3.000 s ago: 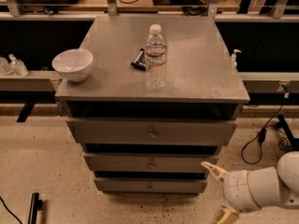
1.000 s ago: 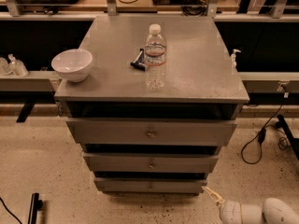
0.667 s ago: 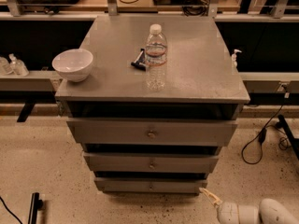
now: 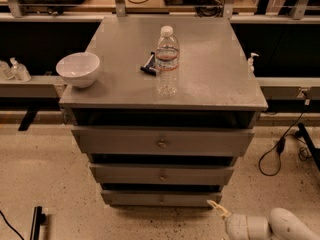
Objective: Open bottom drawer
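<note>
Bottom drawer (image 4: 161, 198): flat grey front, small round knob. Rounded pale gripper (image 4: 216, 207) near its right corner, half cut off; it is fully open.

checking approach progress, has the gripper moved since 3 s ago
Yes. The white gripper has dropped and shifted left. It was off to the right of the grey flat-fronted bottom drawer and is now near that drawer's lower right corner.

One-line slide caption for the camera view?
Gripper low at the bottom drawer's right corner, off its knob; bowl and water bottle on the cabinet top.
</note>
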